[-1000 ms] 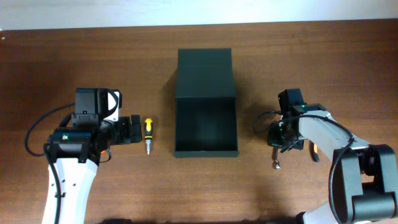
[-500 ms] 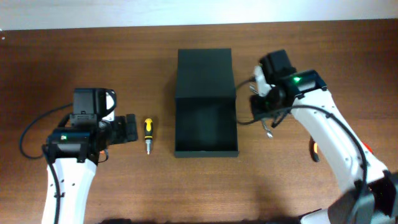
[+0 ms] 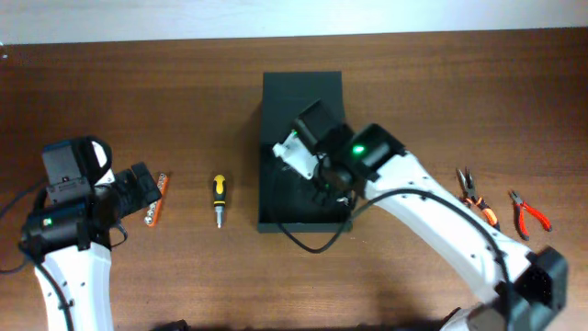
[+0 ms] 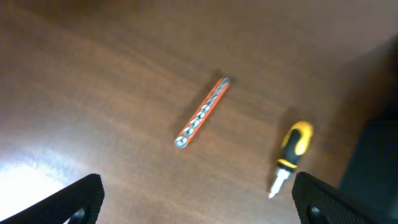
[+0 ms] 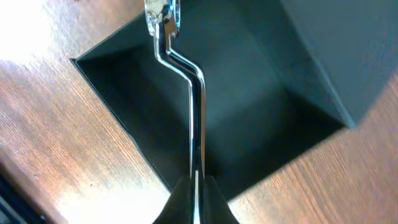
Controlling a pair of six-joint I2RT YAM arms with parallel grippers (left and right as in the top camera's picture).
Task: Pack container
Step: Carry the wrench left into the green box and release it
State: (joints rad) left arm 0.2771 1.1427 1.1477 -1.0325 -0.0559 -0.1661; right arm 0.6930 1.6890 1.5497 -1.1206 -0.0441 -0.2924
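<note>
Wood table (image 3: 138, 83), white strip (image 3: 276, 18) at far edge | right gripper (image 5: 194, 190) clamping wrench (image 5: 198, 118) over container (image 3: 303, 92) | left gripper (image 4: 196, 199) spread wide

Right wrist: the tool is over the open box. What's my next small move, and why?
Probably lower the right gripper slightly and open it: it is shut on the tool, which hangs above the container's bare floor, inside its walls.

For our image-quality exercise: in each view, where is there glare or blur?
Overhead: evenly lit and sharp, the container matte. Left wrist: soft, blurred screwdriver, glare on the table lower left. Right wrist: glare whitens the table upper left; the metal wrench gleams.
</note>
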